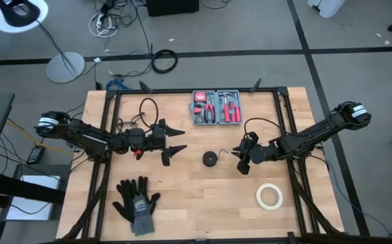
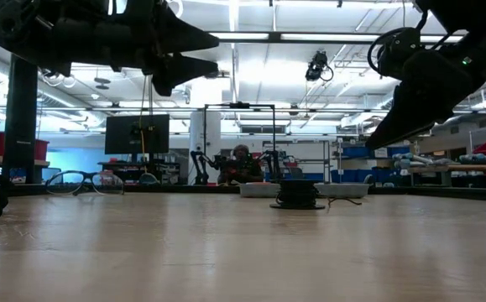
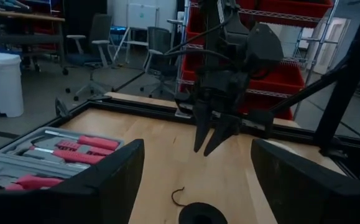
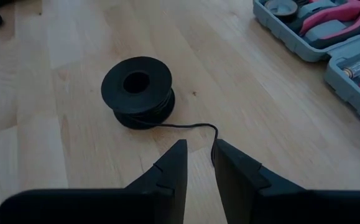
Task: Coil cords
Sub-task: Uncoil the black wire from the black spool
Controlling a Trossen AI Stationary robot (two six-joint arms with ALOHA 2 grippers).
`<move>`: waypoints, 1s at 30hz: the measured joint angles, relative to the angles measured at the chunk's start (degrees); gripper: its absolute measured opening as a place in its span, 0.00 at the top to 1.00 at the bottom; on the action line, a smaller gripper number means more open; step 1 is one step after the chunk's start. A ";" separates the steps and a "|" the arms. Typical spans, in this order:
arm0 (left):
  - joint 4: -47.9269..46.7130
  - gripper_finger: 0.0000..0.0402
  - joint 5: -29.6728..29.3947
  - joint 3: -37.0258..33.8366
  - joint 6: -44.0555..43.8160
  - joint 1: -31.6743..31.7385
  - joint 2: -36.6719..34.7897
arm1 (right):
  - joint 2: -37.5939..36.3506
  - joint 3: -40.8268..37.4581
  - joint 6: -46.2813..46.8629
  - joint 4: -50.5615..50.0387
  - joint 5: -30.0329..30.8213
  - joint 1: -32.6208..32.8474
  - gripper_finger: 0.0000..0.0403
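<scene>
One cord (image 4: pixel 139 93), thin black wire wound on a round flanged spool, sits near the middle of the wooden desk (image 1: pixel 202 203), its loose tail curling toward the right tool (image 4: pixel 198 163). That tool's two tapered fingers stand narrowly apart; whether they pinch the tail is hard to tell. The left tool (image 1: pixel 175 140) hovers released, its fingers spread wide. One grey tool case (image 1: pixel 217 107) (red-handled pliers inside) lies by the far edge, one white tape ring (image 1: pixel 269 196) and one pair of gloves (image 1: pixel 136 200) near the front edge.
</scene>
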 joint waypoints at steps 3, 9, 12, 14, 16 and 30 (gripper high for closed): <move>-0.18 0.25 -0.04 0.00 -0.31 0.00 0.00 | 0.00 0.00 0.00 0.01 0.00 0.00 0.80; -0.16 0.22 -1.70 0.00 -0.39 0.00 0.00 | 0.00 0.00 0.00 0.02 -0.02 0.00 0.80; -0.20 0.17 -2.26 0.00 -0.39 0.00 0.00 | 0.00 0.00 0.00 0.02 0.00 0.00 0.80; -0.20 0.12 -2.34 0.00 -0.39 0.00 0.00 | 0.00 0.00 0.00 0.02 -0.01 0.00 0.80; -0.22 0.06 -2.34 0.00 -0.39 0.00 0.00 | 0.00 0.00 0.00 0.02 0.00 0.00 0.80; -0.22 0.02 -2.29 0.00 -0.42 0.00 0.00 | 0.00 0.00 0.00 0.02 -0.02 0.00 0.80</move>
